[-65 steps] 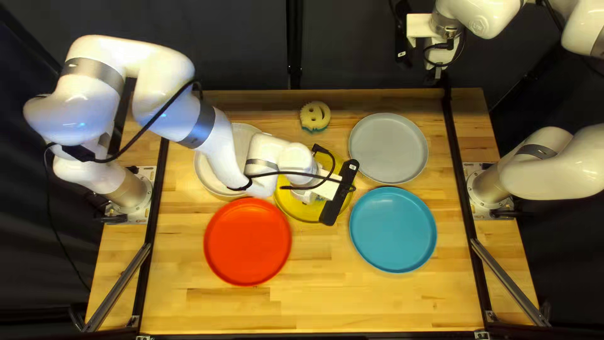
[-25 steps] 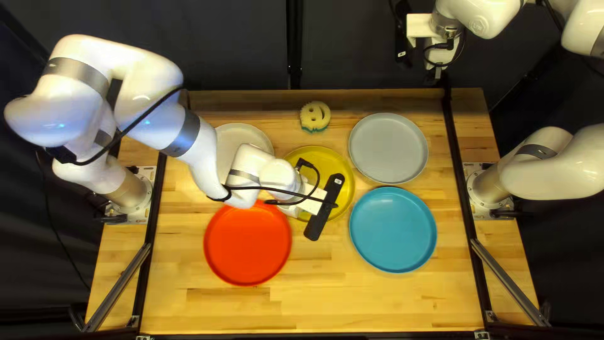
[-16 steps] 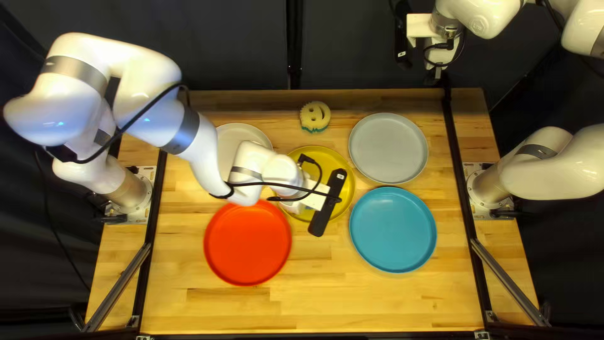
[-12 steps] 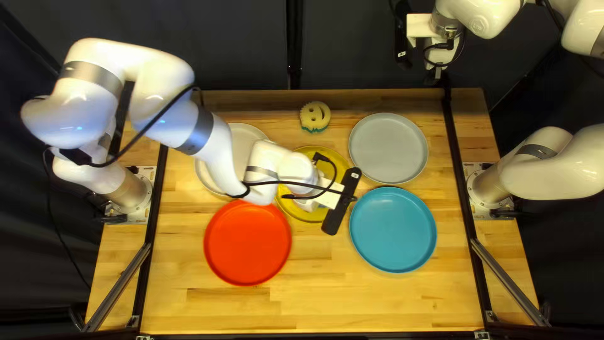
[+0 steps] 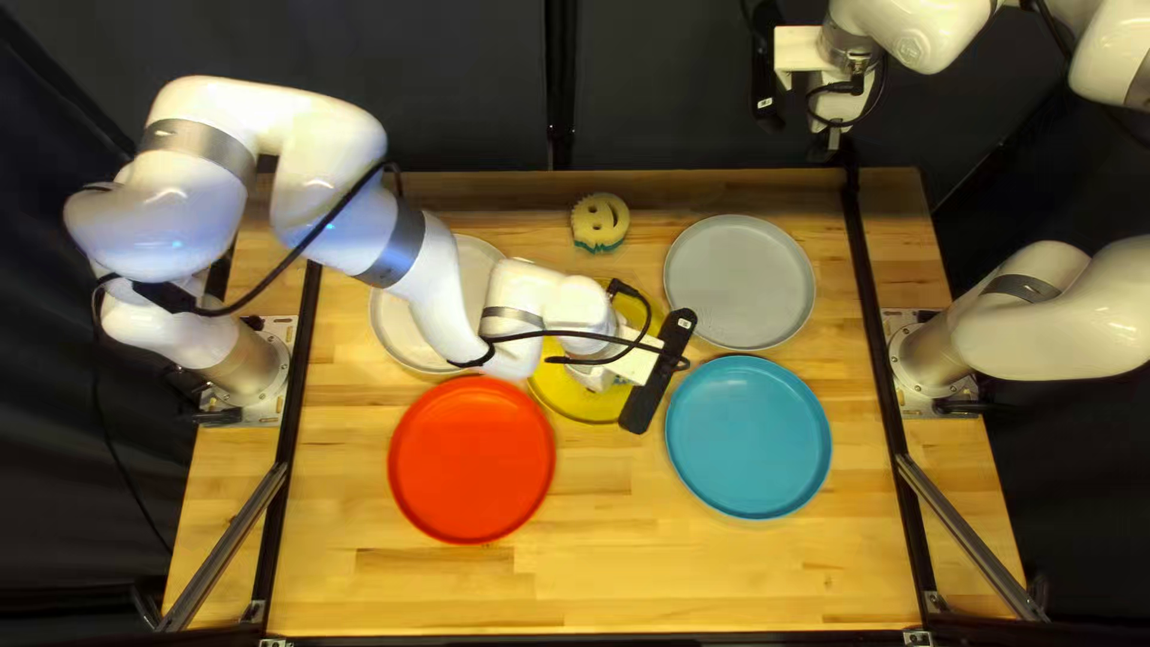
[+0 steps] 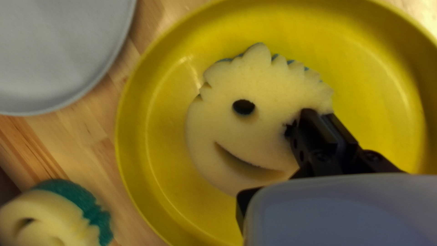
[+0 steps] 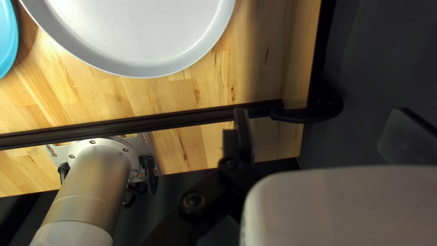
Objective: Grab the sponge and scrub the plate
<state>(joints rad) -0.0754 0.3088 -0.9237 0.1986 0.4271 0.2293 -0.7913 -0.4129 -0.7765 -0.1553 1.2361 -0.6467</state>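
Cream round foam smiley sponge point(image 6: 268, 132) sits face-up inside yellow round plate point(image 6: 129, 136), at centre of top left view. Left hand point(image 6: 317, 114) pinches foam beside one eye hole, fingers nearly together; right hand point(image 7: 321, 116) spread, well apart from sponge. Sponge likely light, soft, springy: foam should squash, though hard tugging might tear strip near eye. Off-centre hold may let sponge pivot; grip nearer middle likely steadier. Smooth plate may skid on wooden surface point(image 5: 599, 575) under firm pressing.
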